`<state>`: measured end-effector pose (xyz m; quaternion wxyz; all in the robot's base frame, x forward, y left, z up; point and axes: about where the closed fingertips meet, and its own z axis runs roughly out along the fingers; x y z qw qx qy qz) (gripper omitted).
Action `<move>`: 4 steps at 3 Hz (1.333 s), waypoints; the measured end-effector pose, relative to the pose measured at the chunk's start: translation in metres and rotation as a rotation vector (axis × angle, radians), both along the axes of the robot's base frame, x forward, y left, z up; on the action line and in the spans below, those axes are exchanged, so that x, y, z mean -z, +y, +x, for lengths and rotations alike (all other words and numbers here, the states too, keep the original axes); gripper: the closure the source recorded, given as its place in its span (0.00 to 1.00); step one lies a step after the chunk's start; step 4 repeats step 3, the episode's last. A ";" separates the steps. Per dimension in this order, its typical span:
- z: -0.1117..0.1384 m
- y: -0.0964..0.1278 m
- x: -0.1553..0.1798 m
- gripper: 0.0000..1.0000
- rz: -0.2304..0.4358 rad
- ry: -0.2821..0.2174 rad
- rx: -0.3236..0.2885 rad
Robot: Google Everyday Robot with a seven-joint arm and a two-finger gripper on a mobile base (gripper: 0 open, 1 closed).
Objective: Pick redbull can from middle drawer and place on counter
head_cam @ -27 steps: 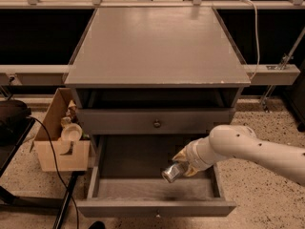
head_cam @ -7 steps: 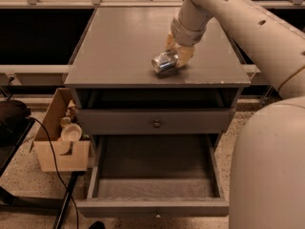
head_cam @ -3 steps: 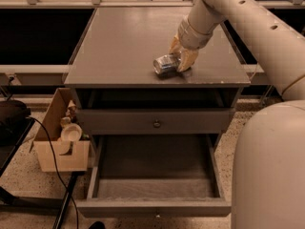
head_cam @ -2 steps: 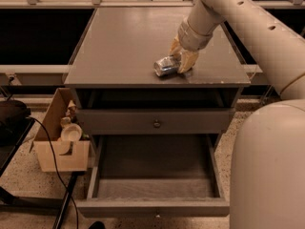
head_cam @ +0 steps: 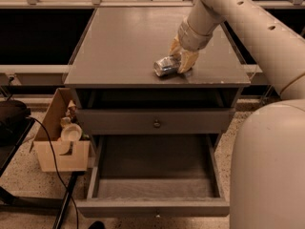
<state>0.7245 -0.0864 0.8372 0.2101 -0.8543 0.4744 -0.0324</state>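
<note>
The redbull can was found lying on its side on the grey cabinet's top surface, near the front edge and towards the right, its silvery end turned to the left. The tool was set low against the can's right end, touching it; whether the can was gripped or merely lay against the tool could not be told. The low, side-on pose was judged to suit setting the can down flat rather than dropping it. The can was kept just inside the front edge, so a roll forward was considered a risk. The middle drawer stood pulled out below, its floor bare, so the picking part was judged done and only the tool's withdrawal left. The upper drawer front with its small knob was partly open. A cardboard box holding a pale cup was placed to the left of the cabinet, well apart from the can. The robot's arm and body filled the right side, and the space beyond the drawer's right wall was hidden by them.
</note>
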 end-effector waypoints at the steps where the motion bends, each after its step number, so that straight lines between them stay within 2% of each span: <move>1: 0.000 0.000 0.000 0.28 0.000 0.000 0.000; 2: 0.000 0.000 0.000 0.00 0.000 0.000 0.000; 4: 0.000 0.000 0.000 0.00 0.000 0.000 0.000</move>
